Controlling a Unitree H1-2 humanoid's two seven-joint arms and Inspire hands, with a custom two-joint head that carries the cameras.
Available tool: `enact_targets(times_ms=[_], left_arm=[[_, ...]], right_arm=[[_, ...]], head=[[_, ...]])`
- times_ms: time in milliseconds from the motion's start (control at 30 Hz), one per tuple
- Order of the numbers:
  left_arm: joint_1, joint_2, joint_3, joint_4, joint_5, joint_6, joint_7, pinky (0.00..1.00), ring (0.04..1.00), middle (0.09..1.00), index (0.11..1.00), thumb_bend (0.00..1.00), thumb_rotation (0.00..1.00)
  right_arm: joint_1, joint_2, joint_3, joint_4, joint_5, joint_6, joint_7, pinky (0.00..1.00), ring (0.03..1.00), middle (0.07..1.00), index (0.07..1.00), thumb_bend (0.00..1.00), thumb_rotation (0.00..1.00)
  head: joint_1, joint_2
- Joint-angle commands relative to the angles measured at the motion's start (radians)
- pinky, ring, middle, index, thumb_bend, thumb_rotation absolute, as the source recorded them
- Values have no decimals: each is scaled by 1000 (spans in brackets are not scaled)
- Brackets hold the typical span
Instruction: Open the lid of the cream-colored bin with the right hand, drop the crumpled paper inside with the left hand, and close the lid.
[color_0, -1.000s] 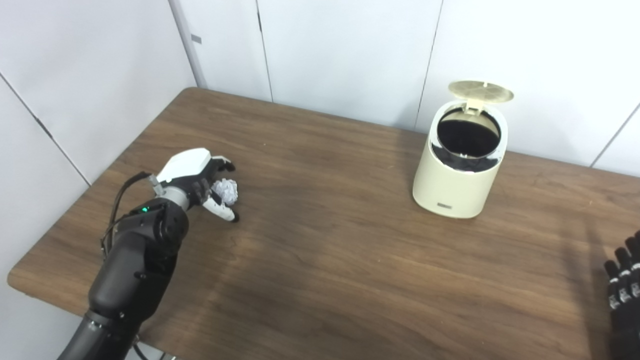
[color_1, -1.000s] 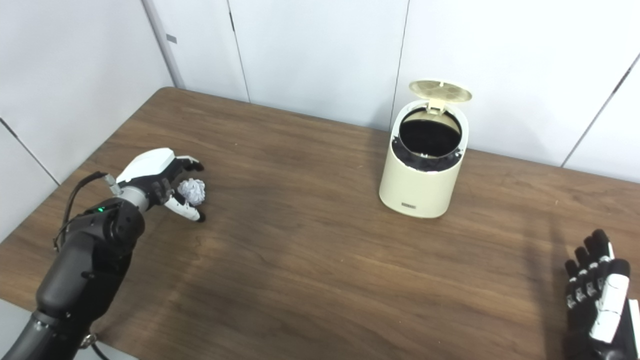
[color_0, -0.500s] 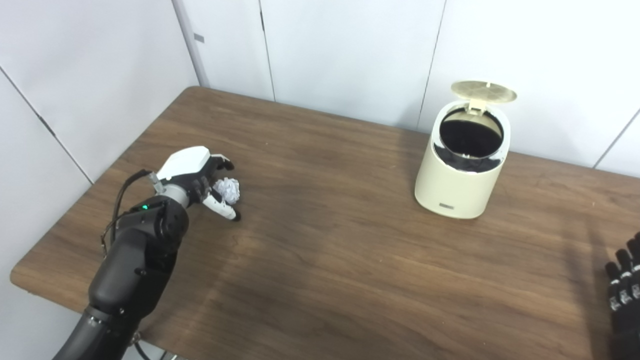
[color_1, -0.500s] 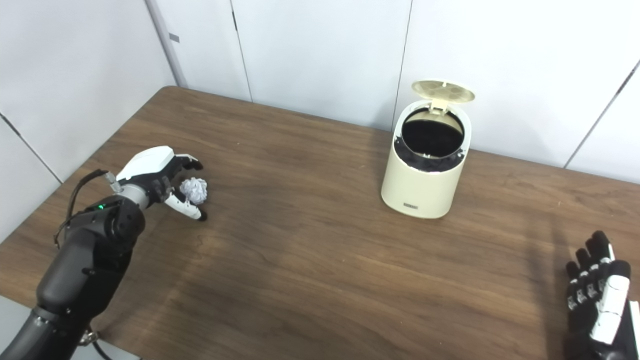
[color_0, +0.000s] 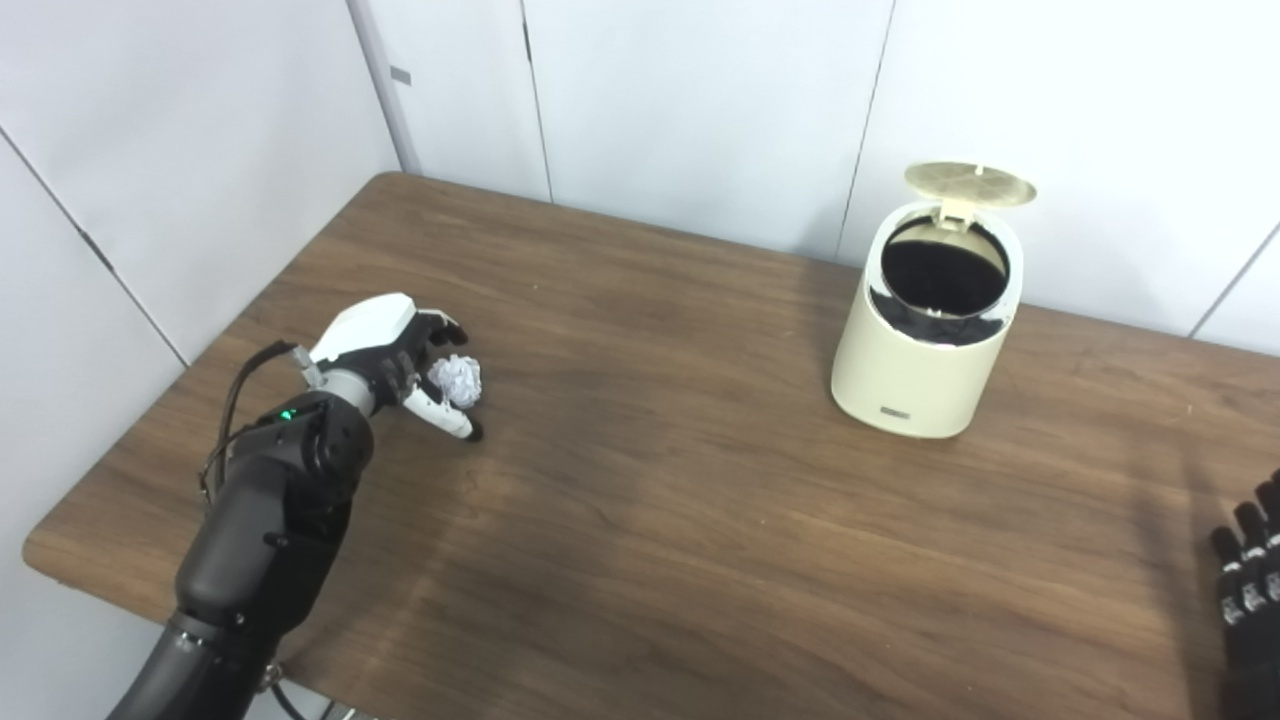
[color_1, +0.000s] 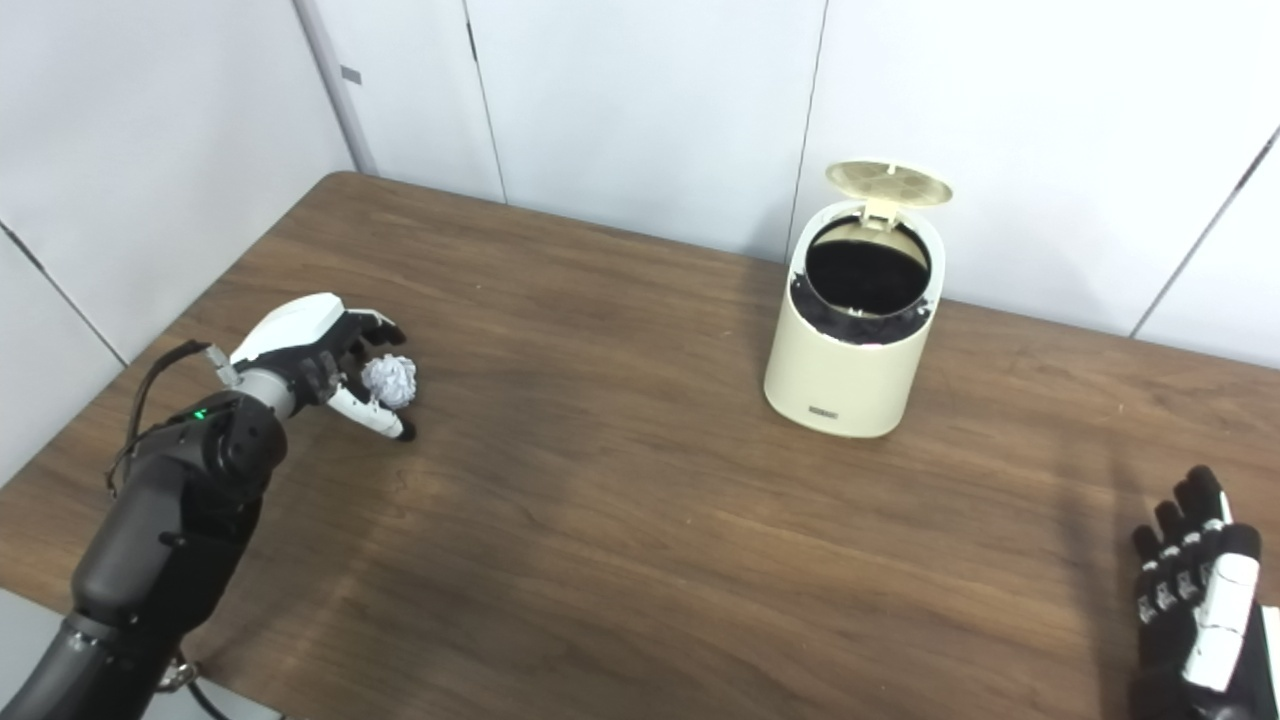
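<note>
Cream-colored plastic marks the bin (color_1: 848, 345), standing at the far right of the wooden table (color_1: 640, 540), close to the far edge and the white wall panels. Its lid (color_1: 888, 184) is already tipped up on the hinge at the back, so the dark mouth faces upward and the opening step looks done.

At the near left, the left hand (color_1: 318, 362) has its fingers curled around the crumpled paper (color_1: 389, 381), which sits low by the tabletop between thumb and fingers. Whether the grip is fully closed and whether the paper is lifted off the wood cannot be told; it reads as a grasp being taken.

At the near right corner, the right hand (color_1: 1195, 600) holds nothing, fingers spread and pointing level toward the far side, well apart from the bin.

What is left, by my judgement: securing the paper, carrying it to the bin, dropping it in, then closing the lid.

A broad bare stretch of table lies between paper and bin, so the carry has open room. The raised lid stands at the far side of the mouth, so approaching from the near or left side seems safest. The left hand works near the table's left edge.
</note>
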Motion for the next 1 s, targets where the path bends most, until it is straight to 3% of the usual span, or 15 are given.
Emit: enact_targets(times_ms=[0, 167, 333, 700, 867, 967], left_arm=[[-31, 11, 20, -8, -7, 3, -1, 678, 745, 793, 779, 795, 0], [-44, -14, 52, -11, 14, 4, -38, 582, 644, 706, 752, 774, 0], [-54, -27, 67, -18, 37, 4, -75, 529, 601, 671, 733, 765, 0], [-61, -34, 72, -31, 70, 4, -112, 510, 584, 650, 732, 762, 0], [-60, -29, 70, -32, 64, 4, -112, 589, 658, 717, 725, 769, 0], [-60, -33, 70, -36, 66, 4, -115, 535, 613, 677, 727, 765, 0]], right_arm=[[-17, -8, -4, -5, 5, -38, 11, 1000, 1000, 992, 957, 446, 993], [-18, -4, -9, -2, 25, -32, 15, 1000, 1000, 993, 958, 443, 980], [-16, -7, -7, 1, 13, -39, 14, 1000, 999, 987, 952, 457, 992], [-15, -1, -8, -4, 22, -33, 13, 997, 998, 988, 945, 443, 985], [-15, 0, -10, -4, 16, -26, 5, 976, 985, 978, 934, 449, 979], [-14, -2, -12, 1, 17, -27, 5, 963, 985, 978, 932, 463, 973]], head=[[-1, 3], [-1, 7], [-3, 13], [-4, 17], [-5, 18], [-6, 19]])
